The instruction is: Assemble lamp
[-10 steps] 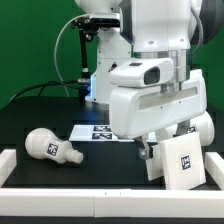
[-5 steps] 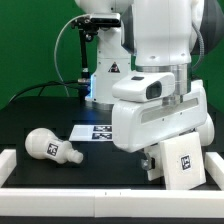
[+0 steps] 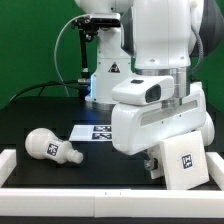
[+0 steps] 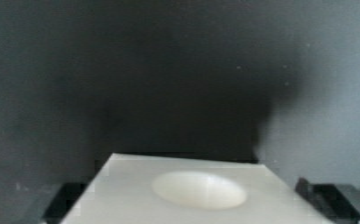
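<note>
Where the arm point(image 3: 160, 90) bends low at the exterior view's right, the end effector point(image 4: 191, 203) straddles the lamp base point(image 3: 186, 160). One dark finger point(image 4: 63, 202) shows beside each edge. Contact cannot be determined. The base stands tilted on edge, near the white front rail point(image 3: 80, 190). The bulb point(image 3: 48, 146) lies on its side on the black counter point(image 3: 40, 115) at the exterior view's left, well apart from the base and near the marker board point(image 3: 92, 132).
</note>
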Tool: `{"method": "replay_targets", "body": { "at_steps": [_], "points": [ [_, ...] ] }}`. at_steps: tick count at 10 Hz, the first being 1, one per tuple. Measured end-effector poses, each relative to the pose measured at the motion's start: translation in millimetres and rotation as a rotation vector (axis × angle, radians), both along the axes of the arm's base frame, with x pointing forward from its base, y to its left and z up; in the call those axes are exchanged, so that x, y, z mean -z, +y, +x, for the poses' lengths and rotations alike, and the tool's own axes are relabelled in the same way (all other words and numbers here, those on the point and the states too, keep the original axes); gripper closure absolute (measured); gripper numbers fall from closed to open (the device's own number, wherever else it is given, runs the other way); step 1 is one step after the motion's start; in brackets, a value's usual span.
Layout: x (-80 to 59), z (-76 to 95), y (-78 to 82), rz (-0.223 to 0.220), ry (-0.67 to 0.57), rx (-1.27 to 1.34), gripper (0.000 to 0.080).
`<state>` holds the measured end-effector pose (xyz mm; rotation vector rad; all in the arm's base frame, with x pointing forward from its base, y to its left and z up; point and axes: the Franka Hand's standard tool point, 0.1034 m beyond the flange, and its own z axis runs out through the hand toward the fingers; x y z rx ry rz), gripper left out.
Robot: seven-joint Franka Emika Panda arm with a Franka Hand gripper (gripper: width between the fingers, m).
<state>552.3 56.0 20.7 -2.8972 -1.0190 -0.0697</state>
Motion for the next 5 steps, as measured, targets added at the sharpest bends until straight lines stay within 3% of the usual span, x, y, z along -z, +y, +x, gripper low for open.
{"method": "replay_targets", "body": {
  "at_steps": [5],
  "points": [
    [0.0, 0.0, -0.1, 0.000, 0.000, 0.000, 0.0272]
  ]
}}
